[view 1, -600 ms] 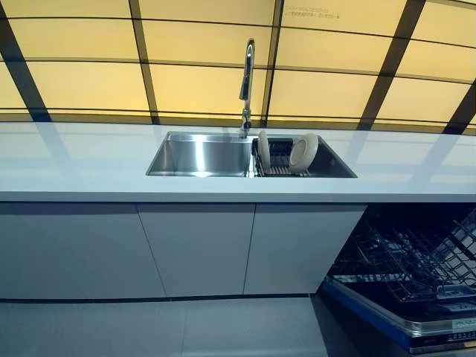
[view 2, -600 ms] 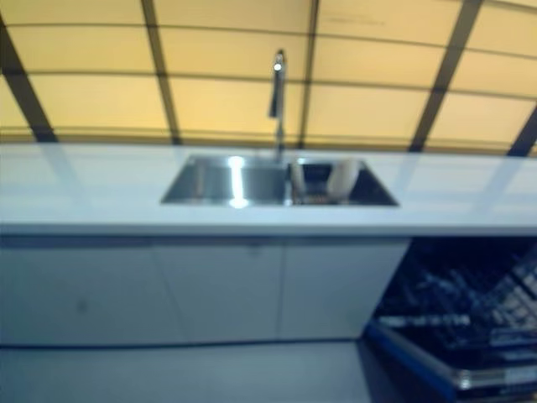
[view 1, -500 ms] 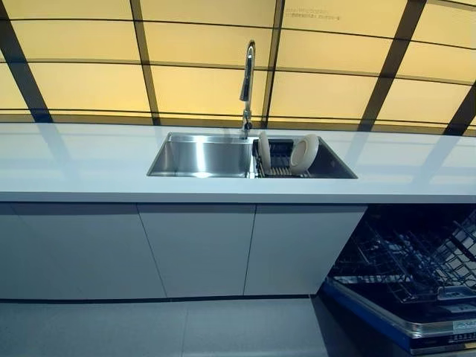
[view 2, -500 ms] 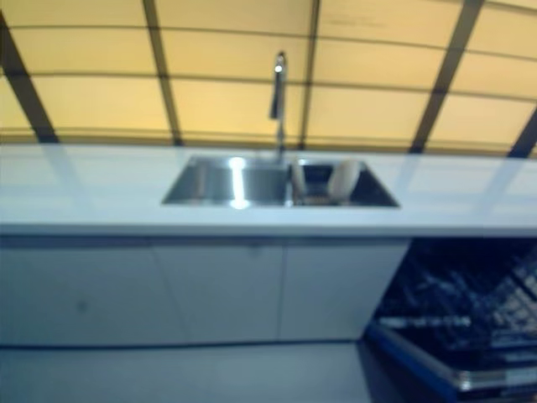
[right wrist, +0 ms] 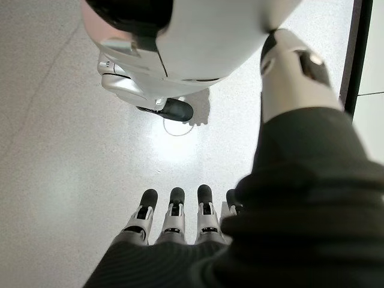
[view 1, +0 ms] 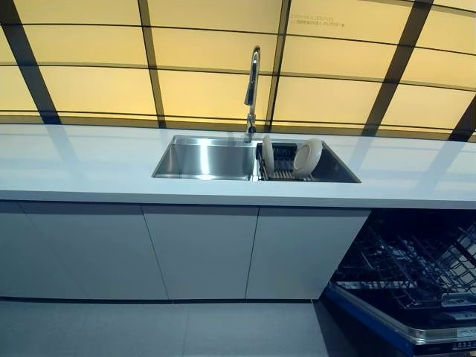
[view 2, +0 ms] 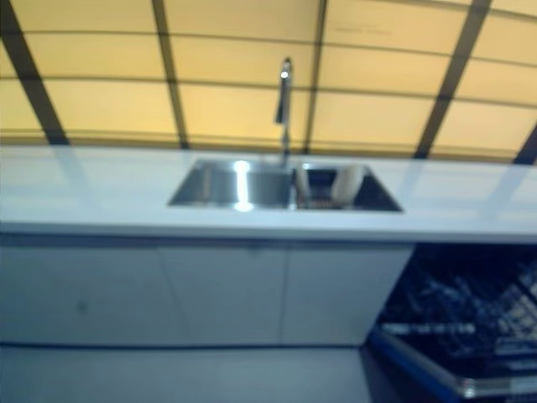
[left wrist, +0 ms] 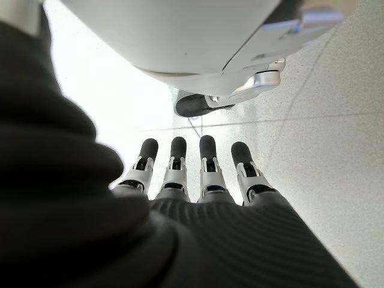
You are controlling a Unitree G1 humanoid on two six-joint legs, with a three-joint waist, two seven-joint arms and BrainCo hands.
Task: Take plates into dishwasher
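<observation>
Two cream plates stand on edge in a dark rack in the right half of the steel sink [view 1: 178,141]: a thin one [view 1: 268,155] seen edge-on and a rounder one [view 1: 307,158] leaning to its right. The open dishwasher [view 1: 405,271] with its wire rack pulled out sits low at the right, under the counter. My left hand [left wrist: 192,174] and my right hand [right wrist: 174,219] show only in their wrist views, hanging over the floor with fingers straight and holding nothing, far from the plates.
A tall tap [view 1: 252,93] rises behind the sink. The long white counter [view 1: 82,167] runs across the view, with closed white cupboard doors [view 1: 201,253] below it. Yellow panels with dark bars form the back wall. Grey floor lies in front.
The whole picture has shifted slightly down and to the right, so the camera moved. The plates, sink and dishwasher themselves stay where they were.
</observation>
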